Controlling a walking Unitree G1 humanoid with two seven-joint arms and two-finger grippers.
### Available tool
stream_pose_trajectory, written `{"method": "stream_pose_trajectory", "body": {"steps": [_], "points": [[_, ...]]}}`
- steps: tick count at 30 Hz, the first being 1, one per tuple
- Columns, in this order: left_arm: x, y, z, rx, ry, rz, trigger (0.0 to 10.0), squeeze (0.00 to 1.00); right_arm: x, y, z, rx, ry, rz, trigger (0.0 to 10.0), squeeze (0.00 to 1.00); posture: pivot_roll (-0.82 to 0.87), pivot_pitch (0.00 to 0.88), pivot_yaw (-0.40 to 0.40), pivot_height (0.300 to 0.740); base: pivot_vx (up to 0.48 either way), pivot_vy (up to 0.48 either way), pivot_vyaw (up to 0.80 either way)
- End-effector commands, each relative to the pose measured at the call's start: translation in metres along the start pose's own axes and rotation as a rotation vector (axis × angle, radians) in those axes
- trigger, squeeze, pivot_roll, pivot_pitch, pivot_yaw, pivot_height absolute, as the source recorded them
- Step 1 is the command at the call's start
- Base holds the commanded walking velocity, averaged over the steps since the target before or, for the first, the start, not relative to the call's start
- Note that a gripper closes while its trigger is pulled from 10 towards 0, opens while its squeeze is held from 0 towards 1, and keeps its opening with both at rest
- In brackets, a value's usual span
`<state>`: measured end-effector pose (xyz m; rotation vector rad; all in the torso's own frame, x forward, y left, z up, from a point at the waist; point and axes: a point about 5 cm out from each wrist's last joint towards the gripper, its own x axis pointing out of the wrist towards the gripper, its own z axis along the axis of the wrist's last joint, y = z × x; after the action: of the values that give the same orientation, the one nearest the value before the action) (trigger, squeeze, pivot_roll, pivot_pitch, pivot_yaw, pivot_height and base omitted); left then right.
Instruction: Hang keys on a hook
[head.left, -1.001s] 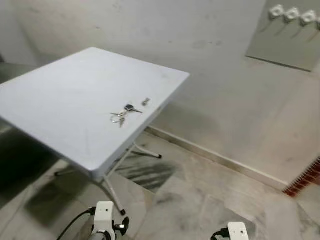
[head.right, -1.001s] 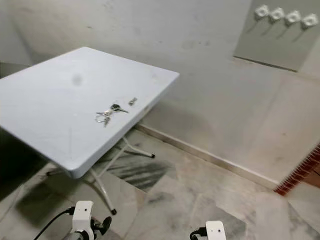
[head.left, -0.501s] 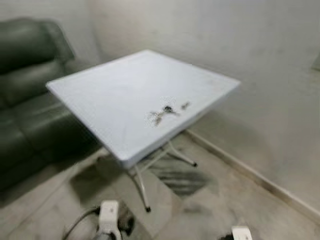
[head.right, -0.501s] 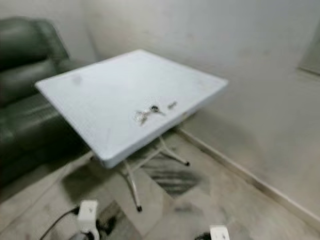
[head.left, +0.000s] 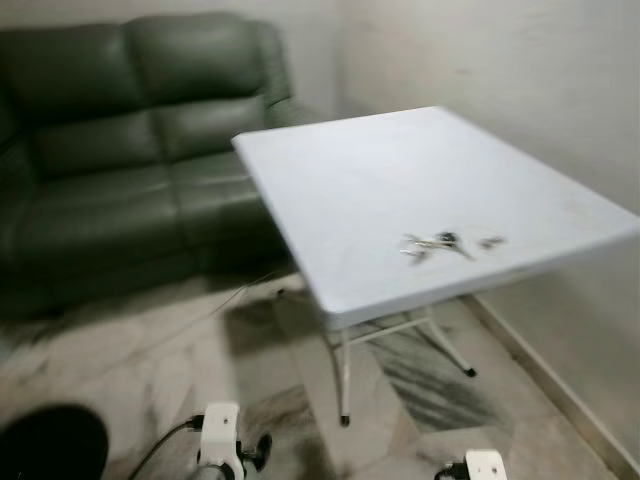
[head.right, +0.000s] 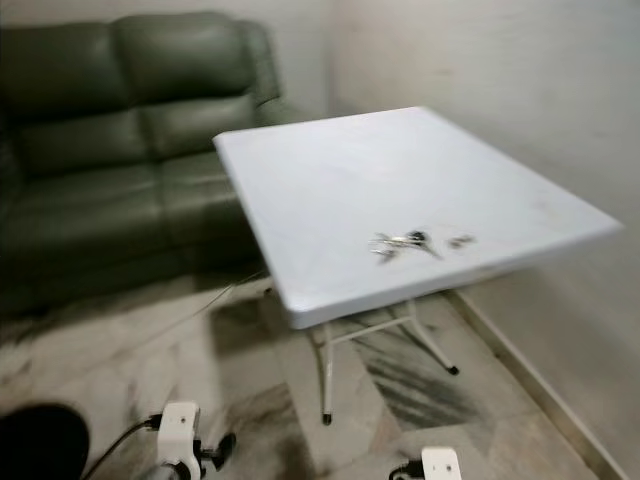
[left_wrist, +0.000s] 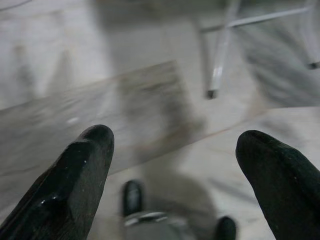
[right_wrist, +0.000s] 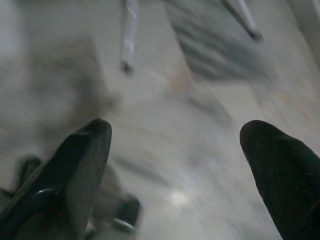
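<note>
Swinging left over the last second, my head camera has lost the wall panel with its hooks and picked up a dark green leather sofa (head.left: 130, 150) along the far wall — the things themselves have not shifted, only my view, which is slightly blurred. Next in size is the white folding table (head.left: 360, 180), standing on thin metal legs just in front of the sofa's right end, over a pale marbled floor (head.left: 150, 360). I see the keys (head.left: 432, 243) lying flat on the tabletop near its front-right edge, with a small separate piece (head.left: 491, 241) just beside them on the right.

Both arms hang low, well apart from the table. My left gripper (left_wrist: 172, 165) points down at the floor with its two black fingers (left_wrist: 75, 175) spread wide, nothing between them — a table leg foot shows beyond. My right gripper (right_wrist: 172, 165) is likewise spread wide and empty above the floor.
</note>
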<state>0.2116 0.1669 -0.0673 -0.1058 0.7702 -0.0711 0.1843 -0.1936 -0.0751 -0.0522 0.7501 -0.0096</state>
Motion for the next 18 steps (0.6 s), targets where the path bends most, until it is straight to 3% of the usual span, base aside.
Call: {"method": "stream_pose_trajectory", "body": {"steps": [1,7,13,18], "points": [[0.0031,-0.0087,0.0063,-0.006,-0.021,-0.016,10.0,0.00,-0.0041,-0.0090,-0.0086,0.014,0.026,-0.027,10.0,0.00,0.00,0.000,-0.022,0.740,0.000,0.000,0.80],[0.0041,-0.0101,0.0096,-0.012,-0.033,-0.019,10.0,0.00,-0.0028,-0.0087,-0.0057,-0.013,0.022,-0.026,10.0,0.00,0.00,0.000,-0.024,0.740,0.000,0.000,0.80],[0.0048,-0.0109,0.0126,-0.012,-0.045,-0.021,10.0,0.00,-0.0020,-0.0085,-0.0046,0.018,0.022,-0.028,10.0,0.00,0.00,0.000,-0.026,0.740,0.000,0.000,0.80],[0.0051,-0.0116,0.0133,-0.017,-0.049,-0.020,10.0,0.00,-0.0017,-0.0102,-0.0016,0.065,0.000,-0.027,10.0,0.00,0.00,0.000,-0.027,0.740,0.000,0.000,0.12]]}}
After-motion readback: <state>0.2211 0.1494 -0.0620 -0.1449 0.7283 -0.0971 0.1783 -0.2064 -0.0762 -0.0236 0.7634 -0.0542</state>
